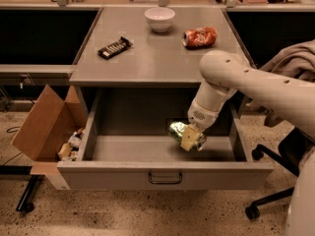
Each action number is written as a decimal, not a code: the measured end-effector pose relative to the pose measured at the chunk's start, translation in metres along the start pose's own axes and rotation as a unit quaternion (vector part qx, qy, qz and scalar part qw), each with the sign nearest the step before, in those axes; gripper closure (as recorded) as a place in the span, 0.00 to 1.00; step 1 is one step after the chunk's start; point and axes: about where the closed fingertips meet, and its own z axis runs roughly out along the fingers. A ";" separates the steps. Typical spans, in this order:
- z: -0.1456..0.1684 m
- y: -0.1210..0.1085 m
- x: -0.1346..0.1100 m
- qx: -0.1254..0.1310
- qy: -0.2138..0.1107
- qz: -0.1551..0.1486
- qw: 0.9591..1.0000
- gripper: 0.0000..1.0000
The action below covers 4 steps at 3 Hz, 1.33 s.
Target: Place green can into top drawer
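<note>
Hand: the hand (190, 139) hangs from the arm, which comes in from the right, and sits low inside the open drawer (129, 149), toward its right half.
Grip: closed on the green can (177, 131); one pale finger (188, 138) lies across the can's front face.
Green can: between the fingers, sticking out mostly to the hand's left, with no surface seen to be bearing it.
Long axis: roughly sideways, along the drawer's width, the left end a little higher; the can is on its side, not upright.
Key relation: the drawer floor is directly below the hand and close. Whether the can touches it I cannot tell; a shadow lies on the floor just right of the hand.
Margins: the front panel is just in front of the hand and the right wall near on its right; the left wall and back are well apart from it.
Next move, as I judge it: a short drop and a release should do, with no sideways travel.
Risk: on its side and dented, the can may roll a little toward the front or back.
Other things: up and behind the hand, on the surface (147, 63), sit a red can (199, 37), a bowl (160, 18) and a dark bar (114, 47).
Writing: pale marks show on the red can and the bar, but none can be read; the green can shows no legible label.
</note>
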 end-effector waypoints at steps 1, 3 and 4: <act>0.012 -0.003 0.003 -0.006 0.003 0.009 1.000 0.81; 0.017 -0.008 0.007 -0.001 0.006 0.015 1.000 0.26; 0.018 -0.010 0.009 0.002 0.007 0.015 1.000 0.03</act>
